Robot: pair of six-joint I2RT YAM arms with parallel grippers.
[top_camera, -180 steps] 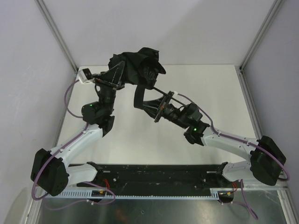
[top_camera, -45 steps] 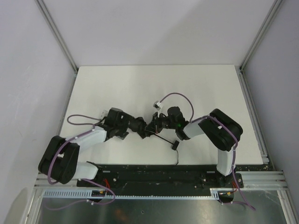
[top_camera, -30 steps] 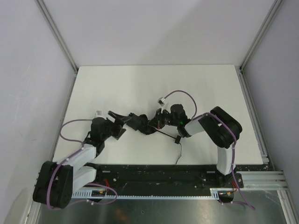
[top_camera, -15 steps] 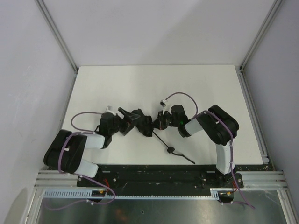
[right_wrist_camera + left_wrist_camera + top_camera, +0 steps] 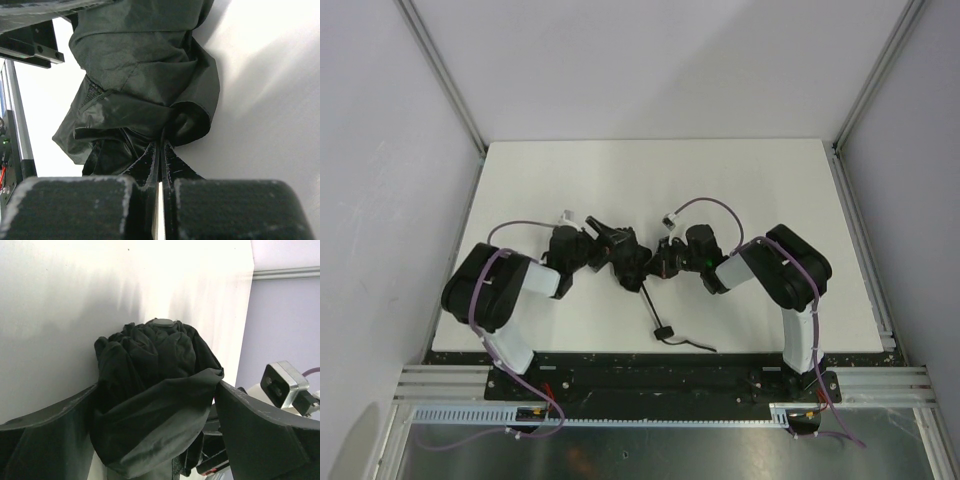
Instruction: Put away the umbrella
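1. Left hand (image 5: 156,390) is closing on the umbrella (image 5: 150,360): its two fingers (image 5: 45,430) are still wide open on either side of the crumpled black cloth, and the round cap (image 5: 161,322) at the top of the bundle points away from the wrist camera
2. Right hand (image 5: 160,150) is closed, its tips almost touching, and pinches a fold at the edge of the same cloth
3. From above, the two hands meet at the bundle, the left one coming from the left and the right one from the right, low over the white tabletop (image 5: 770,180) near its middle
4. From the bundle a thin shaft (image 5: 651,305) slants toward the near edge and ends in a small knob (image 5: 665,331)
5. From the knob a thin strap (image 5: 695,346) trails to the right, lying flat close to the near edge
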